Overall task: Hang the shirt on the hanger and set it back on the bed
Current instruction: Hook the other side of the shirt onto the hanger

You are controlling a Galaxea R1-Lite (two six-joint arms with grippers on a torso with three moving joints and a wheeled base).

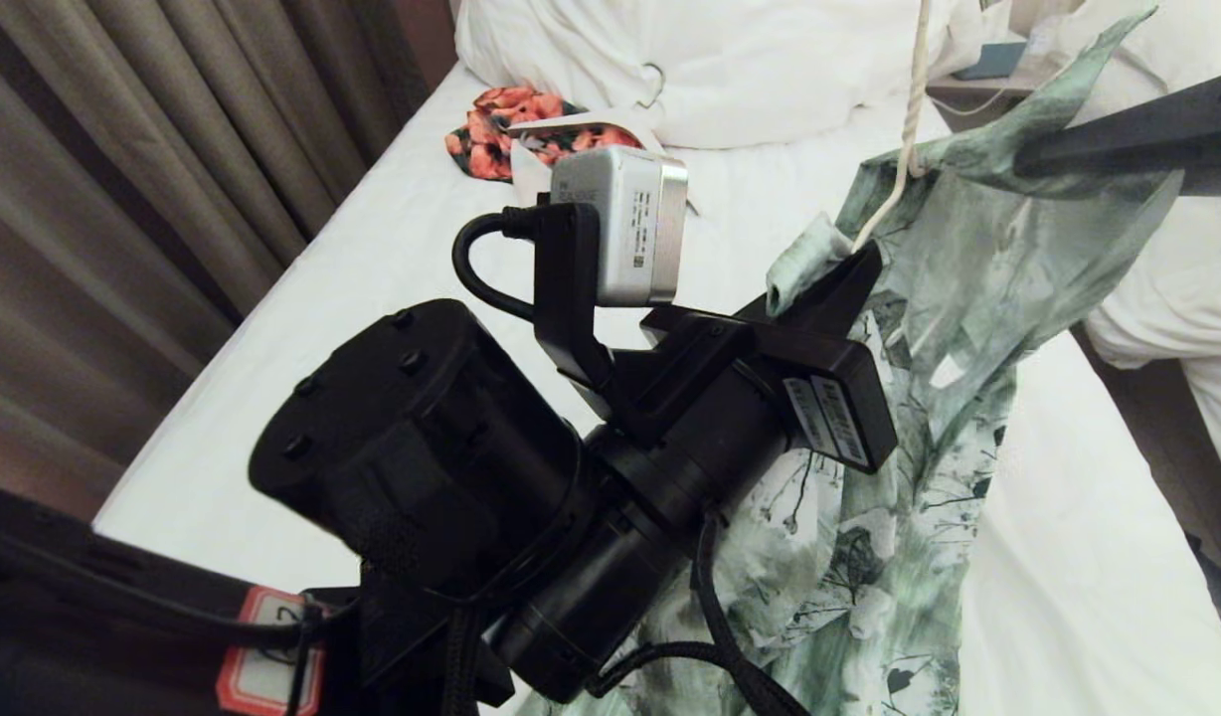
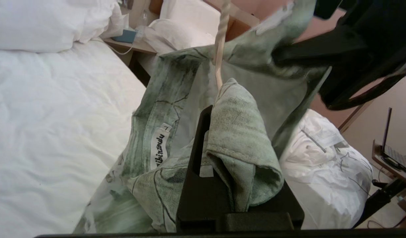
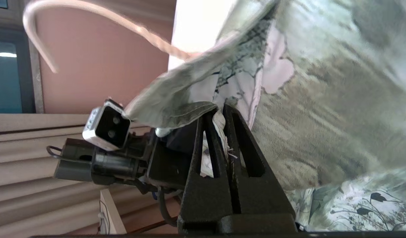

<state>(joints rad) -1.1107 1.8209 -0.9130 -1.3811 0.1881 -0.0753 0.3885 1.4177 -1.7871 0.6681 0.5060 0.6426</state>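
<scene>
The green-and-white shirt (image 1: pixel 968 298) hangs in the air over the bed (image 1: pixel 392 249), stretched between both grippers. My left gripper (image 1: pixel 849 273) is shut on a fold of its collar edge (image 2: pixel 239 132), which wraps over one finger. Further up and to the right, my right gripper (image 1: pixel 1028 154) is shut on another part of the shirt (image 3: pixel 322 99), with cloth pinched between its fingertips (image 3: pixel 218 114). The thin cream hanger (image 1: pixel 911 109) stands upright with its stem (image 2: pixel 220 49) going down into the neck opening. Its curved hook (image 3: pixel 146 35) sticks out above the cloth. One of the hanger's arms shows in part, running down to the cloth at my left gripper; the other is hidden inside the shirt.
An orange-and-black floral garment (image 1: pixel 501 124) on a wide white hanger (image 1: pixel 571 129) lies at the far end of the bed by the big duvet (image 1: pixel 730 70). Curtains (image 1: pixel 123 199) run along the left. A nightstand (image 1: pixel 978 85) and a second bed (image 1: pixel 1187 278) are on the right.
</scene>
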